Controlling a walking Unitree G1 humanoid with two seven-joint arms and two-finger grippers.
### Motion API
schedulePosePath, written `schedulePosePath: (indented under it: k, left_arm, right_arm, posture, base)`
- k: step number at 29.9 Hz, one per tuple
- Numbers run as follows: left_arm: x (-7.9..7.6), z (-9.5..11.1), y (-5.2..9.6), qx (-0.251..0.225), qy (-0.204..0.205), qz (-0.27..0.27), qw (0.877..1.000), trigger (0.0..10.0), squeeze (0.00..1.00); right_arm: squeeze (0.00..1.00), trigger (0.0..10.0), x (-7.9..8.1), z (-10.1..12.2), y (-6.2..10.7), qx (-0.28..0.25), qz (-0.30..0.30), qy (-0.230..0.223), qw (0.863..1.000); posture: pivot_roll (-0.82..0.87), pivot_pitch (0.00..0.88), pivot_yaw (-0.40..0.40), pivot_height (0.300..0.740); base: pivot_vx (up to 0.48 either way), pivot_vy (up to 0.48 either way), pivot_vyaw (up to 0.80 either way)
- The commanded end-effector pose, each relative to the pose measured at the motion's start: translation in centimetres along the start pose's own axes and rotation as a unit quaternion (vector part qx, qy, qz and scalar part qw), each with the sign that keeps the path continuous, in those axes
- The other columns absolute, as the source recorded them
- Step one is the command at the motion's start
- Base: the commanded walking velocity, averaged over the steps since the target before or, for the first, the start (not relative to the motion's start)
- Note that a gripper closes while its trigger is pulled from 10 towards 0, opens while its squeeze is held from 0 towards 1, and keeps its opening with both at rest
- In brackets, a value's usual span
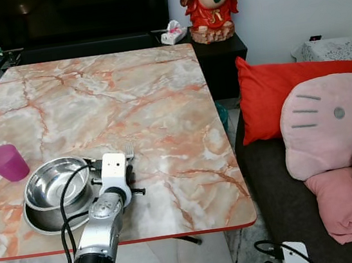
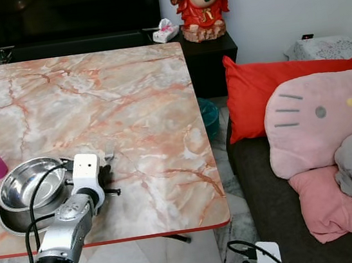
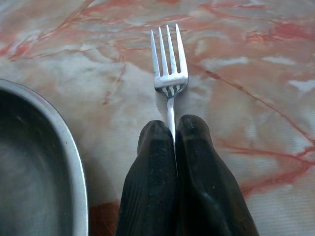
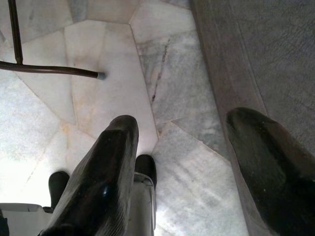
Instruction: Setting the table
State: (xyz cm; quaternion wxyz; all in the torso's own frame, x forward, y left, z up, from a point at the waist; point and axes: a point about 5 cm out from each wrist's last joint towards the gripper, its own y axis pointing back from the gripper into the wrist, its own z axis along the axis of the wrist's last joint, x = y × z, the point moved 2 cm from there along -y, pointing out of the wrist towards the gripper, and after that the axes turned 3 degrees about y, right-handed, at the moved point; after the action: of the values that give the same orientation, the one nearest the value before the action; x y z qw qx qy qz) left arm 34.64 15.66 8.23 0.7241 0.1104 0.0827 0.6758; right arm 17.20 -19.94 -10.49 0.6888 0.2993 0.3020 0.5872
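Left gripper [image 3: 175, 132] jaws pinched together; right gripper [image 4: 197, 147] jaws spread, hanging low.

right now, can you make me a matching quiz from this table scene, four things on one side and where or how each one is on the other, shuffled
Things:
1. fork
2. purple cup
3. steel bowl
4. right gripper

States:
A. stands on the marble table, left of the bowl
B. open, over the floor tiles
C. handle pinched by the left gripper, tines flat on the table
D. sits on a plate at the table's near edge

Pairs: 1-C, 2-A, 3-D, 4-B
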Motion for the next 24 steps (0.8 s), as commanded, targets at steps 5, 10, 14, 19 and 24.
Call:
schedulePosePath:
  k: [5,10,14,19,24]
  left_arm:
    - [0.24,-0.08,-0.17,0.011,0.002,0.006,1.0,10.0,0.27]
    - [0.23,-0.16,-0.15,0.013,0.002,0.007,1.0,10.0,0.27]
    - [0.25,-0.2,-0.14,0.014,0.001,0.008,1.0,10.0,0.27]
    - [0.26,-0.26,-0.16,0.015,-0.002,0.008,1.0,10.0,0.28]
    - [0.22,-0.29,-0.18,0.016,-0.003,0.007,1.0,10.0,0.36]
  right_arm:
    - [0.0,10.0,-0.1,-0.25,0.05,0.006,-0.001,0.001,1.0]
    - [0.0,10.0,-0.12,-0.27,0.05,0.006,-0.002,0.001,1.0]
    - [0.0,10.0,-0.12,-0.27,0.05,0.006,-0.002,0.001,1.0]
    - [0.0,10.0,-0.12,-0.27,0.05,0.007,-0.002,0.003,1.0]
    - [0.0,10.0,-0.13,-0.25,0.05,0.006,-0.003,0.003,1.0]
  posture:
    - [0.01,0.02,-0.011,0.74]
    - [0.01,0.02,-0.011,0.74]
    - [0.01,0.021,-0.011,0.74]
    - [0.01,0.02,-0.011,0.74]
    - [0.01,0.02,-0.011,0.74]
  base:
    - [0.0,0.0,0.0]
    - [0.0,0.0,0.0]
    - [0.0,0.0,0.0]
    - [0.0,0.0,0.0]
    - [0.0,0.0,0.0]
